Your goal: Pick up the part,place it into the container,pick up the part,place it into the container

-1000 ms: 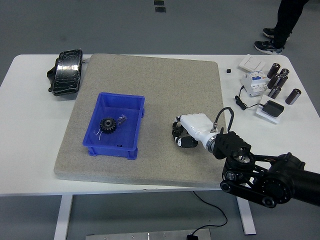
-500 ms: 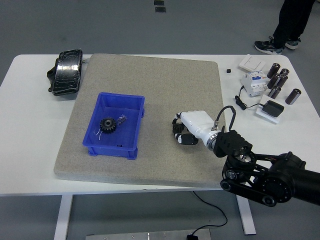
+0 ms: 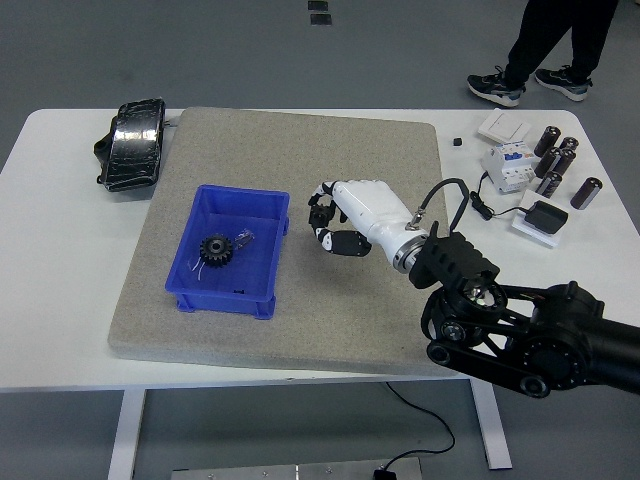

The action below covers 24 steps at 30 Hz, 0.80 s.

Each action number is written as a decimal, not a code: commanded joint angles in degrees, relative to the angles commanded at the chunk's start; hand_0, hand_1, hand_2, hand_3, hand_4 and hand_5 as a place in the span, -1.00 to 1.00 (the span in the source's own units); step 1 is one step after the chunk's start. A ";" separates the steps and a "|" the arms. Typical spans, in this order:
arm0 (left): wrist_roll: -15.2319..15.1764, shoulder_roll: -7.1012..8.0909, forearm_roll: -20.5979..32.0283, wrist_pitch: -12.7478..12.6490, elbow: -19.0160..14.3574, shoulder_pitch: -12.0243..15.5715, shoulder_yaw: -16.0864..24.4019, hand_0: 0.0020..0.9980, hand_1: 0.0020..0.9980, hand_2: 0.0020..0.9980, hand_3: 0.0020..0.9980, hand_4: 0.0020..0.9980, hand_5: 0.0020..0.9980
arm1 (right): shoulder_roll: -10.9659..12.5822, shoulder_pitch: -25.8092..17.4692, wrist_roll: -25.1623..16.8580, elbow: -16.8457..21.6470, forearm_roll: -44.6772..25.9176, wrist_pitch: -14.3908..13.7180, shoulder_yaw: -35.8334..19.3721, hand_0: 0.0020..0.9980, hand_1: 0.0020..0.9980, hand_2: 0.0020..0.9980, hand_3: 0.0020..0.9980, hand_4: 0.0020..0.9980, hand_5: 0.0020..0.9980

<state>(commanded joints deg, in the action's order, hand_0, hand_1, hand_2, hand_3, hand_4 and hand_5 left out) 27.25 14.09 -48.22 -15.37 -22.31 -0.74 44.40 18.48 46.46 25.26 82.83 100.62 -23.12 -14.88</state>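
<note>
**Desk:** Where is the part lying against the hand?

**Operator:** I'm seeing the right hand just right of centre frame, fingers curling inward under the white palm. Something dark is sitting inside that curl, but I cannot tell whether it is a part or just the black finger joints. So the grip itself: fingers closed in, contents unclear to me.

**Desk:** And the container?

**Operator:** The blue bin is sitting left of centre on the grey mat, just beside the hand's fingertips but not touching them. A black gear is lying inside the bin, toward its left half, with a small clear bag next to it.

**Desk:** Arm pose?

**Operator:** The right arm is coming in from the lower right corner, reaching up and left across the mat, wrist pointing at the bin, hand hanging above the mat's surface.

**Desk:** Anything else I should note?

**Operator:** A black pouch is resting at upper left on the white table. Dark cylinders and a white breaker unit are clustering at upper right. A person's legs are showing at the top right edge.
</note>
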 joint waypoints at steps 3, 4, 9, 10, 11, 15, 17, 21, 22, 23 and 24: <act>0.09 0.07 -0.25 0.03 0.00 -0.02 0.18 0.33 0.29 0.24 0.15 0.47 0.17 | -0.60 1.50 0.12 2.12 -0.69 -1.32 1.60 -0.39 -0.10 -0.22 0.30 0.01 -0.91; 0.11 0.09 -0.32 0.06 0.01 -0.03 0.23 0.33 0.29 0.24 0.15 0.47 0.18 | -0.89 1.83 0.11 2.59 -0.85 -1.65 2.09 -0.37 -0.08 -0.19 0.31 0.02 -0.91; 0.21 0.15 -0.62 0.19 0.06 -0.12 0.44 0.33 0.29 0.24 0.15 0.47 0.18 | -2.68 2.66 -0.07 2.86 -0.23 -2.96 4.19 -0.37 -0.08 -0.19 0.31 0.02 -0.91; 0.23 0.17 -0.70 0.24 0.07 -0.14 0.48 0.33 0.29 0.24 0.15 0.48 0.19 | -3.04 2.75 -0.05 2.63 0.11 -3.18 4.57 -0.33 0.00 0.00 0.33 -0.03 -0.86; 0.25 0.19 -0.79 0.28 0.08 -0.17 0.54 0.33 0.29 0.24 0.15 0.48 0.19 | -3.37 2.85 -0.07 2.40 0.31 -3.41 4.92 -0.33 0.00 0.00 0.33 -0.03 -0.86; 0.30 0.26 -1.01 0.36 0.13 -0.28 0.72 0.33 0.29 0.24 0.15 0.48 0.19 | -4.38 3.26 -0.53 1.72 -0.10 -4.02 6.16 -0.33 0.00 0.00 0.33 -0.03 -0.86; 0.30 0.27 -1.09 0.41 0.16 -0.34 0.77 0.33 0.29 0.24 0.15 0.48 0.19 | -4.73 3.39 -0.98 1.42 -0.93 -4.10 6.63 -0.33 0.00 0.02 0.33 -0.09 -0.81; 0.36 0.29 -1.27 0.47 0.18 -0.37 0.87 0.33 0.29 0.24 0.15 0.48 0.19 | -5.16 3.54 -2.41 0.89 -3.22 -3.65 7.04 -0.33 0.00 0.02 0.33 -0.09 -0.81; 0.38 0.29 -1.33 0.48 0.17 -0.37 0.89 0.33 0.29 0.24 0.15 0.48 0.19 | -5.28 3.57 -2.94 0.73 -4.04 -3.38 7.10 -0.24 0.21 0.35 0.41 -0.13 -0.56; 0.40 0.30 -1.38 0.49 0.16 -0.37 0.91 0.33 0.29 0.24 0.15 0.48 0.19 | -5.40 3.61 -3.39 0.59 -4.67 -3.11 7.16 -0.24 0.21 0.35 0.41 -0.13 -0.56; 0.43 0.31 -1.46 0.52 0.15 -0.37 0.95 0.33 0.29 0.24 0.15 0.48 0.19 | -5.54 3.64 -3.81 0.43 -5.27 -2.73 7.20 -0.24 0.21 0.35 0.41 -0.13 -0.56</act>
<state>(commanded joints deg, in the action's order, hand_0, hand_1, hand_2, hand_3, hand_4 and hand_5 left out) 27.68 14.40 -49.68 -14.85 -22.16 -1.11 45.35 12.94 50.11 21.45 83.26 95.36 -25.84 -7.68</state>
